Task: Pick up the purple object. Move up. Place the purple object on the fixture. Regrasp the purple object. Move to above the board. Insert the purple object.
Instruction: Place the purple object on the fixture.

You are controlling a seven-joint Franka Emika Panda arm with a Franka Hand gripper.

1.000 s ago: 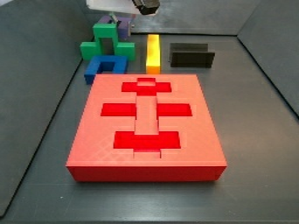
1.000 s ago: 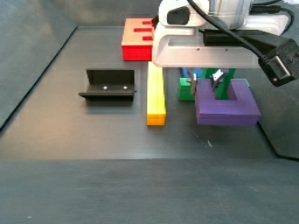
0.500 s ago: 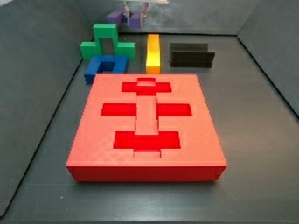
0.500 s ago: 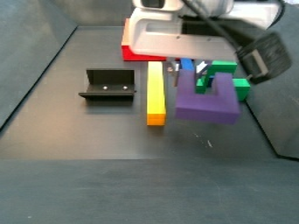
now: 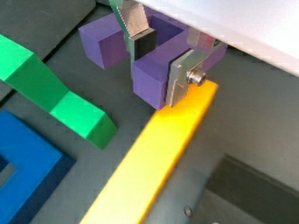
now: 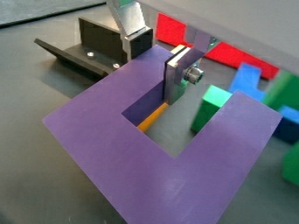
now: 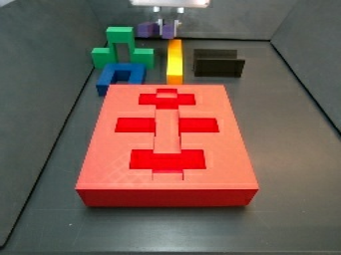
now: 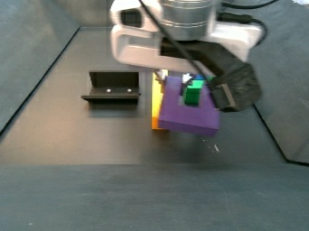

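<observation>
My gripper (image 5: 162, 57) is shut on the purple object (image 5: 156, 77), a U-shaped block. One finger sits inside the U, and the other finger (image 5: 183, 75) is on the outside of one prong. In a side view the gripper (image 8: 171, 76) holds the purple object (image 8: 190, 114) off the floor, over the yellow bar (image 8: 157, 99). The fixture (image 8: 111, 88) stands beside that bar, apart from the block. In the other side view the purple object (image 7: 152, 33) hangs at the far end, and the red board (image 7: 167, 139) lies in the near middle. The fixture (image 7: 217, 65) is at the far right.
A yellow bar (image 7: 174, 60) lies between the fixture and the green block (image 7: 120, 48). A blue U-shaped block (image 7: 122, 76) lies by the board's far left corner. Dark walls enclose the floor on all sides.
My gripper has lifted the purple object off the floor. It has carried it sideways from beside the green block to over the yellow bar, toward the fixture.
</observation>
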